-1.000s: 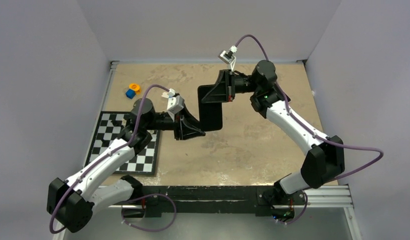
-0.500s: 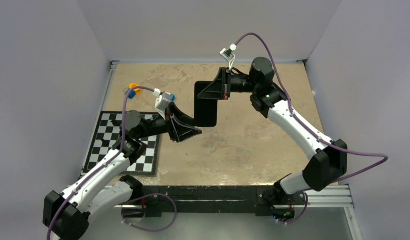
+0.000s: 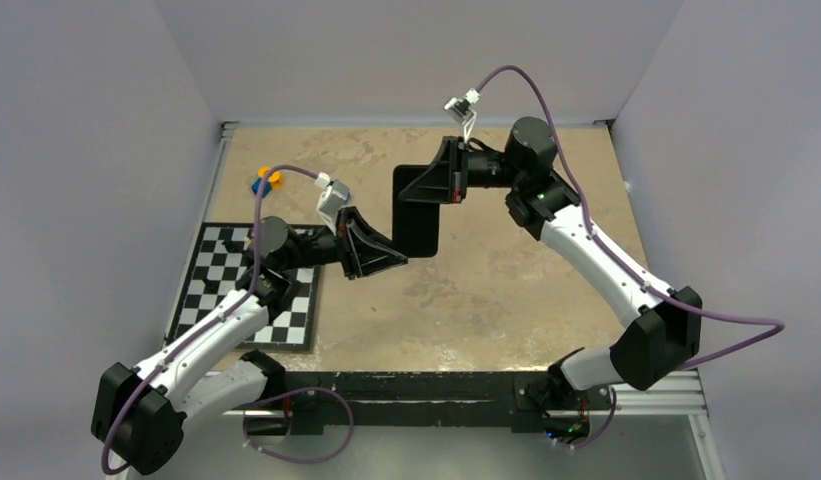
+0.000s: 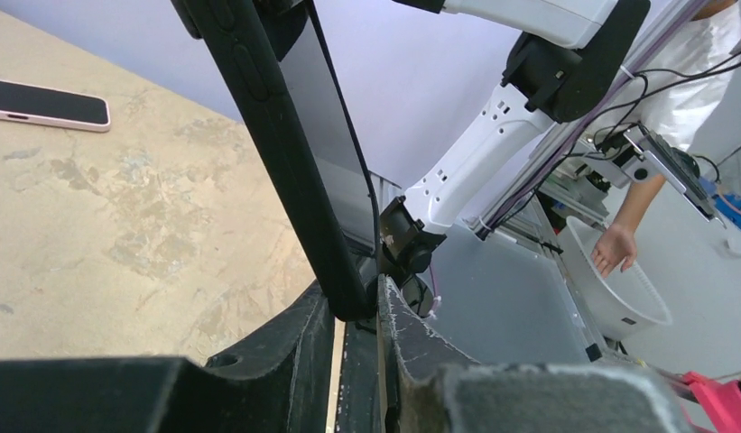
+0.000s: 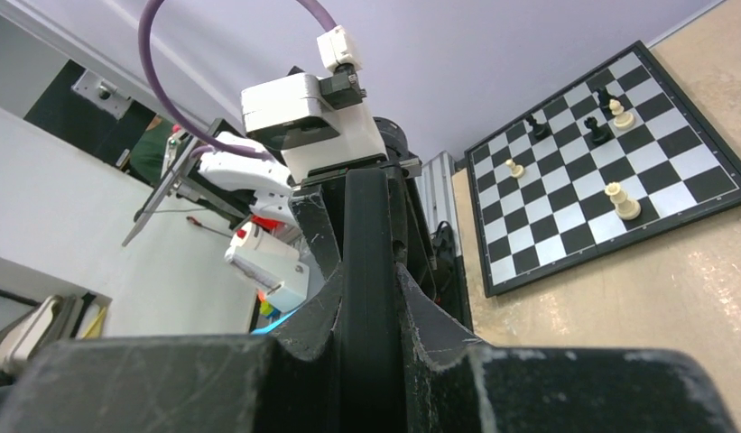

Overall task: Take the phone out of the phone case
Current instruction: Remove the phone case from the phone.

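Right claw (image 3: 412, 190): clamped tight on the upper end of the phone case (image 3: 418, 222), which hangs in the air.
Left claw (image 3: 390, 257): narrow, pinching the case's lower corner.
Phone (image 4: 330, 135): seated inside the case, stretched between the two claws.
Below the claws: bare tabletop (image 3: 506, 290).
Behind the left claw: chessboard (image 3: 211, 290), under its arm.

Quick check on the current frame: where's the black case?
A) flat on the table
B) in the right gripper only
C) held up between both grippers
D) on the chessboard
C: the case is off the table, with the left gripper clamped on its near end and the right gripper on its far end.
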`<state>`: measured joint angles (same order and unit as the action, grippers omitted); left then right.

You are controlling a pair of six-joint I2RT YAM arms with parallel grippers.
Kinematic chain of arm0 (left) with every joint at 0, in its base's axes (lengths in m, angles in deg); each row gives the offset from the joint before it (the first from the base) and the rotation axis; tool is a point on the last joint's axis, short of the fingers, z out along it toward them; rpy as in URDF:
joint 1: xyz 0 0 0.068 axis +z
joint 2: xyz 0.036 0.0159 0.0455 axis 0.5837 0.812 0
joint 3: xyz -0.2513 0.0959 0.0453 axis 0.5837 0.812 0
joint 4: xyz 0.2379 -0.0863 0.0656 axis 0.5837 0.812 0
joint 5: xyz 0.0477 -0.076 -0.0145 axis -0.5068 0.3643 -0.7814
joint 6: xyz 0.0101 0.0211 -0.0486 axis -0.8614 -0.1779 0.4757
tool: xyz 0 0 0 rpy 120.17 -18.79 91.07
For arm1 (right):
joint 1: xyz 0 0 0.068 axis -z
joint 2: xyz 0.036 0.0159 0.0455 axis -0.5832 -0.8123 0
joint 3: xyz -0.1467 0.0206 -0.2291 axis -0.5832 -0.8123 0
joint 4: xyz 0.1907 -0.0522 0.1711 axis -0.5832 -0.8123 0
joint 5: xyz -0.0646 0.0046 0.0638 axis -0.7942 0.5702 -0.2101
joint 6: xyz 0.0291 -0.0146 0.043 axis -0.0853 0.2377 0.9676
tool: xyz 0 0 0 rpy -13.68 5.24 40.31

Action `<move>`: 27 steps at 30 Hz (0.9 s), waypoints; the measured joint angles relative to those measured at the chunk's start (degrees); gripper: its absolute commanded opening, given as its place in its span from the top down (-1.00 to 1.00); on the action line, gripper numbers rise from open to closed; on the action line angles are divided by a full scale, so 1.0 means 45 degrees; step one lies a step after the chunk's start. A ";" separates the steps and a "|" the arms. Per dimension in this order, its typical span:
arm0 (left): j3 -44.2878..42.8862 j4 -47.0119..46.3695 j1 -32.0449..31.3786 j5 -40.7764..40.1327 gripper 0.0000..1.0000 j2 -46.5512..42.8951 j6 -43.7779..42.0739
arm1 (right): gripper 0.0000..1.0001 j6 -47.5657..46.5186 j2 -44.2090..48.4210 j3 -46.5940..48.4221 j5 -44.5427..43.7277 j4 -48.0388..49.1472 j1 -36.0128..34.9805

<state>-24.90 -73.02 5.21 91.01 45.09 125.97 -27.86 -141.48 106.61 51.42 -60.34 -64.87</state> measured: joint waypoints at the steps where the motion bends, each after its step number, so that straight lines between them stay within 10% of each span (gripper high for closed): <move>1: -0.0005 -0.0112 0.0000 0.0146 1.00 0.0087 0.0000 | 1.00 0.0058 0.0005 -0.0063 0.0087 0.0151 0.0000; 27: -0.3016 -0.1763 0.0019 0.4648 1.00 0.3837 -0.1841 | 1.00 0.5168 0.0044 -0.1865 0.1195 0.7902 0.0641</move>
<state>-38.48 -80.96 5.30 111.93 62.36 117.68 -4.61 -141.29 98.22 56.79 -24.78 -61.98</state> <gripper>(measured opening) 0.244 0.171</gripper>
